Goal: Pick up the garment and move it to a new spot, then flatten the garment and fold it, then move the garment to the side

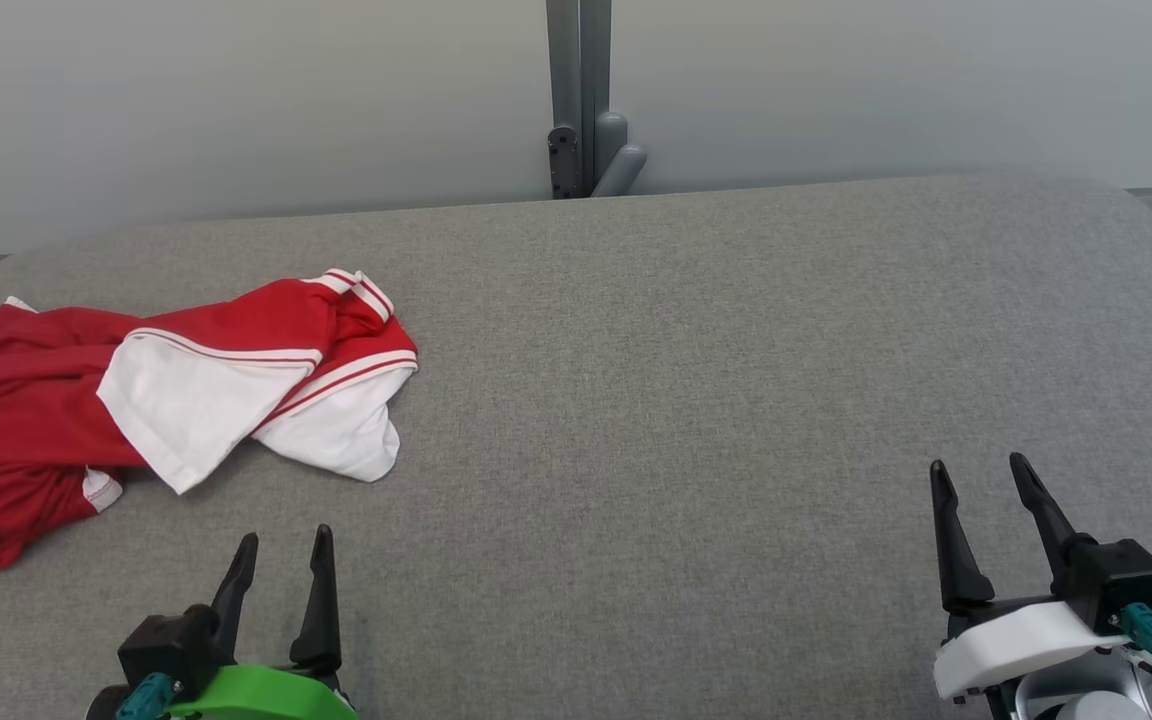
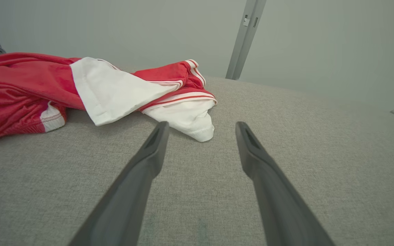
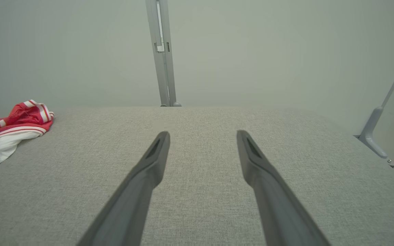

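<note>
Finding 1, position of the task's thing: the garment (image 1: 136, 400), red with white panels and striped trim, lies crumpled on the table (image 1: 696, 400) at its far-left part. It reaches the table's left edge and runs out of the head view there. Its long axis runs roughly left to right, parallel to the far edge. The red bulk sits toward the left edge and 2 white lobes end toward the table's middle.

Finding 2, my left hand (image 1: 286, 535): it hovers near the near edge in the left part of the table, with its 2 fingers spread wide and nothing between them. The garment lies straight ahead of it and somewhat to its left. In the left wrist view the nearest white lobe sits just beyond the fingertips, apart from them and offset toward the left finger.

Finding 3, my right hand (image 1: 979, 464): it hovers near the near-right corner, also spread wide and empty. The garment is well apart from it, far off to its left, with bare table between them.

Assessment: no step of the task is begun. My left hand is clearly the nearer. I judge that the pickup turns on a short advance forward and leftward onto the white lobe or the red fold behind it. The bare middle of the table is a likely new spot.
</note>
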Available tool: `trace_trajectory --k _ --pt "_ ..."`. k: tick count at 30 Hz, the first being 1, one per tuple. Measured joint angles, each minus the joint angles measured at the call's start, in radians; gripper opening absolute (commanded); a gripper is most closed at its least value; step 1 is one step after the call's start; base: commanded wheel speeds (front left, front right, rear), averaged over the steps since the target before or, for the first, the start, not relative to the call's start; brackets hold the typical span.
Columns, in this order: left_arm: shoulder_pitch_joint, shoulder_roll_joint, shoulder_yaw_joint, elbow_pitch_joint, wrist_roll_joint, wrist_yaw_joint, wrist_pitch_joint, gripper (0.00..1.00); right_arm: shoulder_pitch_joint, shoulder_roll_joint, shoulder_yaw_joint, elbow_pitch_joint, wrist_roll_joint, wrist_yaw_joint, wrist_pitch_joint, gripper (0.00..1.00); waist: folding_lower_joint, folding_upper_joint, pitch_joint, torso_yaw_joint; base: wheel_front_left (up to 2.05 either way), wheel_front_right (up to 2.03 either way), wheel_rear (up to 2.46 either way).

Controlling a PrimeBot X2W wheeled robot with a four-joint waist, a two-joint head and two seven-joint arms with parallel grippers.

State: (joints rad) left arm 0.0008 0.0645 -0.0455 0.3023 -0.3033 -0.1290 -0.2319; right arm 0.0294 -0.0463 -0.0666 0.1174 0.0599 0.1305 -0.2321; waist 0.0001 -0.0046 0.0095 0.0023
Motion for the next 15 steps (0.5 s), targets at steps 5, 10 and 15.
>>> trace_trajectory --k 5,10,15 --pt "0.000 -0.002 -0.001 0.000 0.035 0.000 -0.010 1.00 0.003 -0.001 -0.015 0.005 -0.028 0.000 -0.010 1.00 0.0000 0.0000 0.001 0.000 0.00 0.00 0.00" --pt "0.003 -0.003 -0.002 0.002 0.063 0.000 -0.018 1.00 0.007 -0.001 -0.029 0.008 -0.058 0.000 -0.018 1.00 0.0000 0.0000 0.001 -0.002 0.00 0.00 0.00" --pt "0.005 -0.004 -0.004 0.005 0.094 0.000 -0.027 1.00 0.007 -0.001 -0.042 0.010 -0.087 0.000 -0.027 1.00 0.0000 0.0000 0.000 -0.004 0.00 0.00 0.00"
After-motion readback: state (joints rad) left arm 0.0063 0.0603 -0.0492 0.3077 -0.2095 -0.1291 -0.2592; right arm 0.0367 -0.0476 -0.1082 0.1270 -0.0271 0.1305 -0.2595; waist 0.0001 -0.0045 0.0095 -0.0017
